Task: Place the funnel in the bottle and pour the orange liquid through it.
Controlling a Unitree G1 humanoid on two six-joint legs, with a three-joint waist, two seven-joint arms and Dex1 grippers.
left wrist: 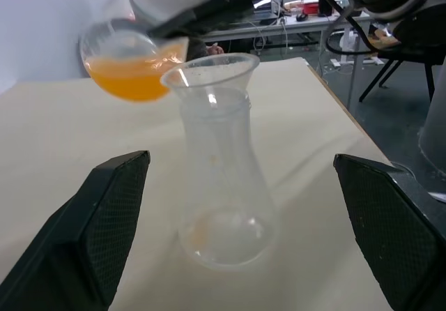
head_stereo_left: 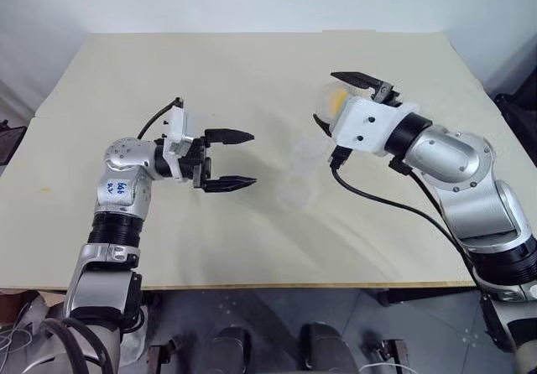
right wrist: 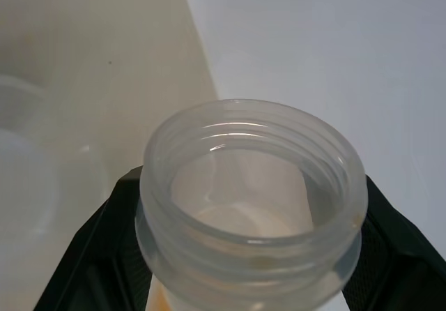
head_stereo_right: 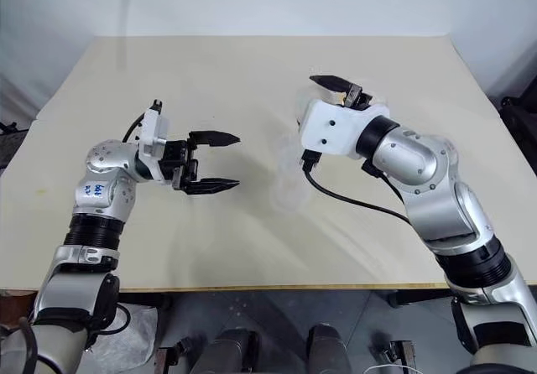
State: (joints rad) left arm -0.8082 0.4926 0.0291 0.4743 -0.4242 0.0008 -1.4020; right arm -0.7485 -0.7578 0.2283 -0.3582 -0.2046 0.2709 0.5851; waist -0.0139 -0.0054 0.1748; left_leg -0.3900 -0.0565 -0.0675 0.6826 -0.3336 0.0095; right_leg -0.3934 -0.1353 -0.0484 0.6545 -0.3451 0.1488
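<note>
While the pouring step is in hand, the head views show the right hand clamped on a jar of orange liquid, tipped beside the bottle mid-tabletop; next, tilt further over its funnel-like mouth. Left wrist view: left hand wide open, empty, flanking the bottle.

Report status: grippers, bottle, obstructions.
Left gripper open beside bottle. Right gripper shut on jar of orange liquid, tilted at bottle's rim. Nothing blocking.
</note>
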